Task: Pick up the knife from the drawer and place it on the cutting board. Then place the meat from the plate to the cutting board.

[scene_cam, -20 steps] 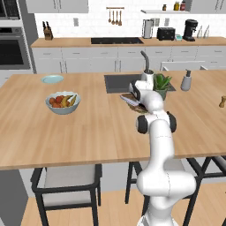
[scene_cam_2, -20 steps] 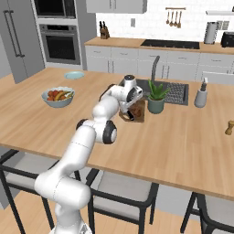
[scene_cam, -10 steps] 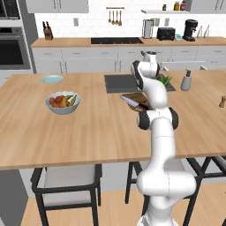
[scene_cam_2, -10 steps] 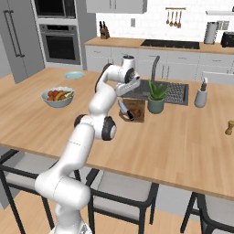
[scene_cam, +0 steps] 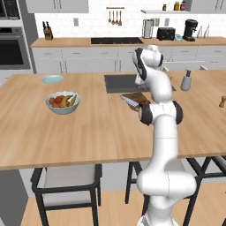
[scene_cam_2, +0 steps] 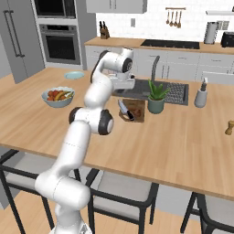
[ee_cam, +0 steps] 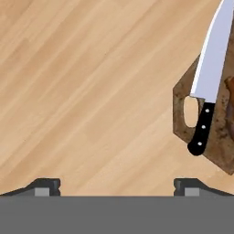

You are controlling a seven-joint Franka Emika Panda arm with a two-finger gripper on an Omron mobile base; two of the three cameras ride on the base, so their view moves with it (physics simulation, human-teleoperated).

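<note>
The dark brown cutting board (scene_cam: 135, 97) (scene_cam_2: 135, 110) (ee_cam: 182, 129) lies on the island counter next to the sink. On it rests the knife (ee_cam: 208, 77) (scene_cam_2: 125, 109) (scene_cam: 130, 101), silver blade and black handle. A reddish-brown chunk, the meat (ee_cam: 230, 106), shows on the board at the hand view's right edge, beside the knife's handle. My gripper (scene_cam: 140, 78) (scene_cam_2: 123, 85) (ee_cam: 116, 186) hangs above and beside the board, open, with nothing between its fingertips (ee_cam: 46, 185). The pale blue-green plate (scene_cam: 52, 79) (scene_cam_2: 74, 75) sits bare far to the left. The drawer is out of view.
A pale bowl of fruit (scene_cam: 63, 102) (scene_cam_2: 58, 97) stands on the counter left of the board. A potted plant (scene_cam_2: 156, 96) is just right of the board, with a soap dispenser (scene_cam_2: 201, 93) and the sink (scene_cam: 117, 82) close by. Stools stand under the counter's near edge.
The gripper's jaws have opened wide, and the hand has lifted up and away to the left of the cutting board. The knife and board stay where they were.
</note>
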